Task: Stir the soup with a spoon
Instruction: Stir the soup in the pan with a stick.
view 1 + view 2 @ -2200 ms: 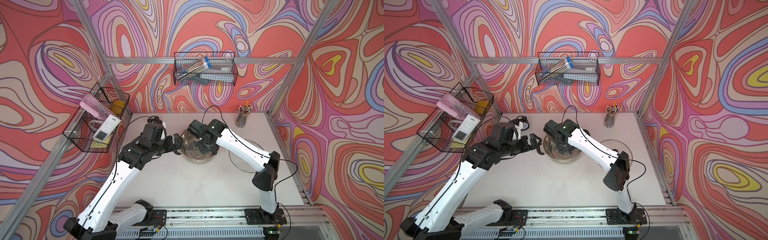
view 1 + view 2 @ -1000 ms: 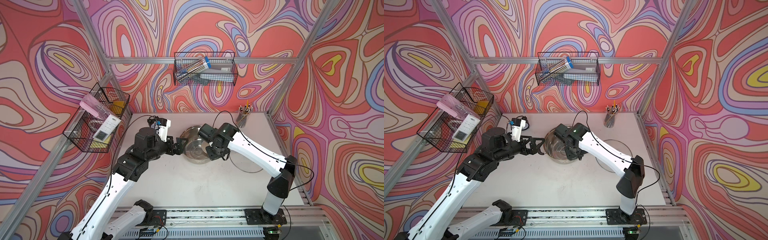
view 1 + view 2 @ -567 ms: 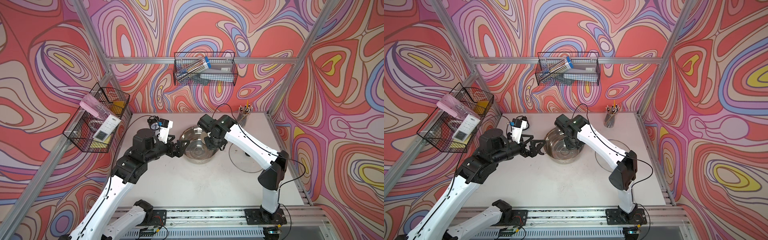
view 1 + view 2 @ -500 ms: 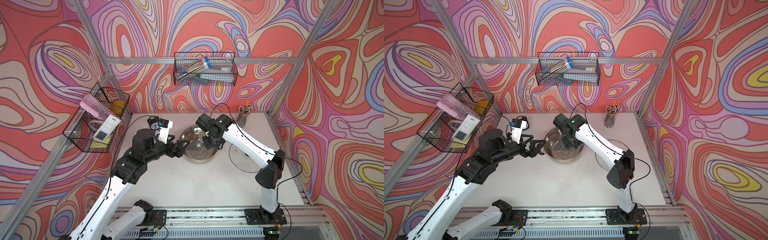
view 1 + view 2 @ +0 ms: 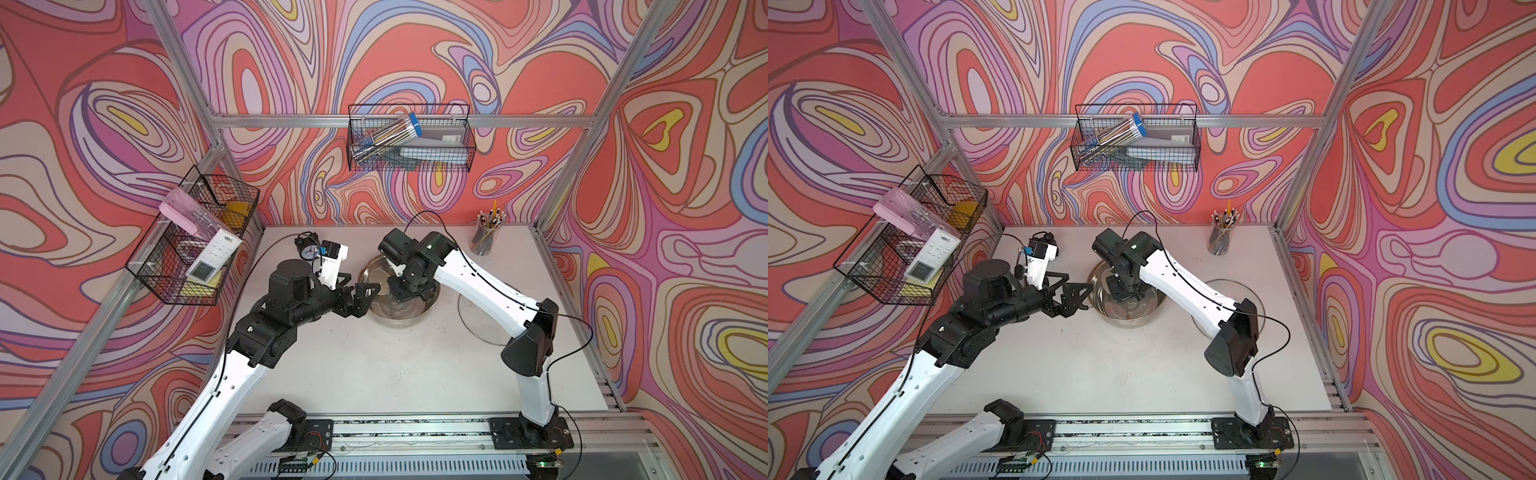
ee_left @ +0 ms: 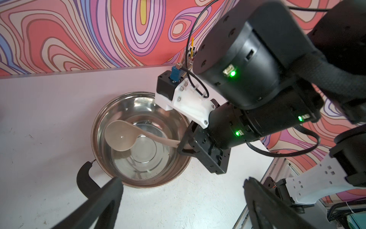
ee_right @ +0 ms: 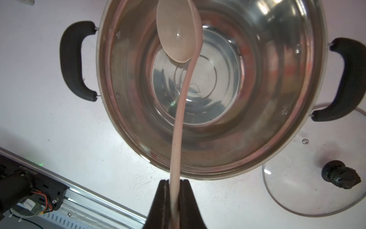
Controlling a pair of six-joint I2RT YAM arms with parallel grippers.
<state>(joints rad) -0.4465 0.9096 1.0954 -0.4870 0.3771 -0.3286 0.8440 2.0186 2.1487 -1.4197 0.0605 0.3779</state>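
Note:
A steel pot (image 5: 399, 321) with black handles stands mid-table in both top views (image 5: 1129, 319). The cream-white spoon (image 7: 179, 33) reaches into it, its bowl near the inner wall (image 6: 119, 135). My right gripper (image 7: 175, 181) is shut on the slim handle, hanging over the pot (image 5: 405, 293). My left gripper (image 6: 183, 182) stands open just left of the pot (image 5: 366, 296), holding nothing, both fingers well above a pot handle (image 6: 85, 178). No soup shows; only the pot's shiny bottom (image 7: 198, 79) is seen.
A glass lid (image 5: 484, 316) with a black knob (image 7: 339, 177) lies right of the pot. A cup of pencils (image 5: 484, 239) stands back right, a small clock (image 5: 308, 250) back left. Wire baskets (image 5: 409, 141) hang on the walls. A rail (image 5: 415, 432) runs along the front.
My right gripper has shifted the spoon a little leftward over the pot. The left arm has risen a little and turned its gripper, open beside the pot.

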